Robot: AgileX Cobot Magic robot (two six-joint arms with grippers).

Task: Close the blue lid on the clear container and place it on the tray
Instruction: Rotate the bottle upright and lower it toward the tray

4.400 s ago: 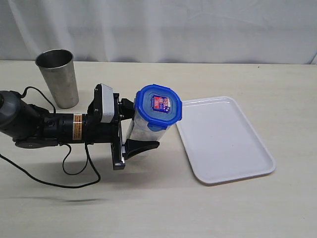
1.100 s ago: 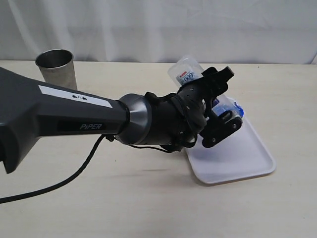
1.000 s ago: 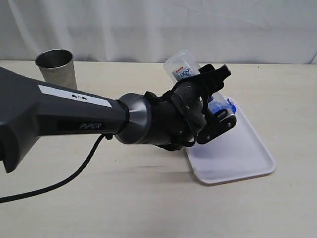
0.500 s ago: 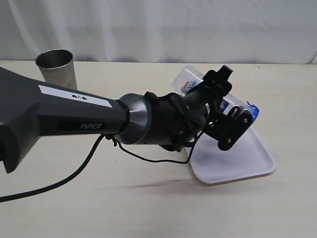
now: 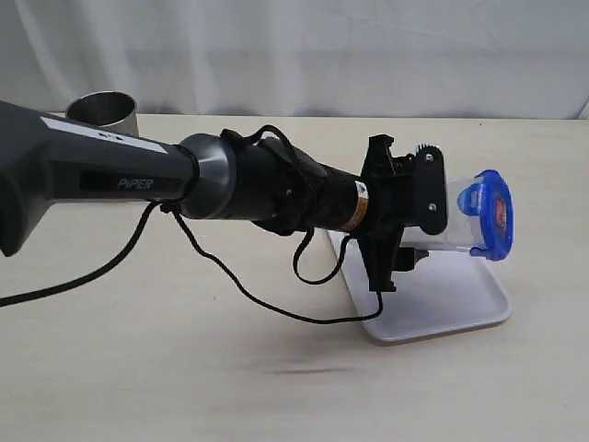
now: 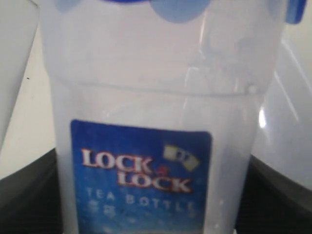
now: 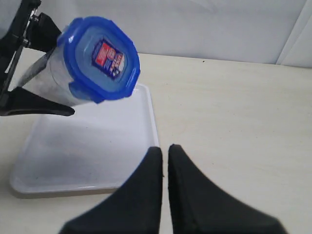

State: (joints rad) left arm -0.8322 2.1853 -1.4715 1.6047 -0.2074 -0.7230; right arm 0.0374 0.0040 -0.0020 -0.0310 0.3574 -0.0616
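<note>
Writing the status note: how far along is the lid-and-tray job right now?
Done: the blue lid sits on the clear container, tabs apparently folded down. In hand: the left gripper holds the container on its side above the tray, lid pointing away from the arm. Left: set it on the tray and release. The right gripper is shut, holding nothing.

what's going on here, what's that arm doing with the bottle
The left gripper holds the tall clear plastic container on its side above the flat white plastic tray, not yet set down. The round blue snap-tab lid is already on it. The right gripper is shut, holding nothing, off to one side.
</note>
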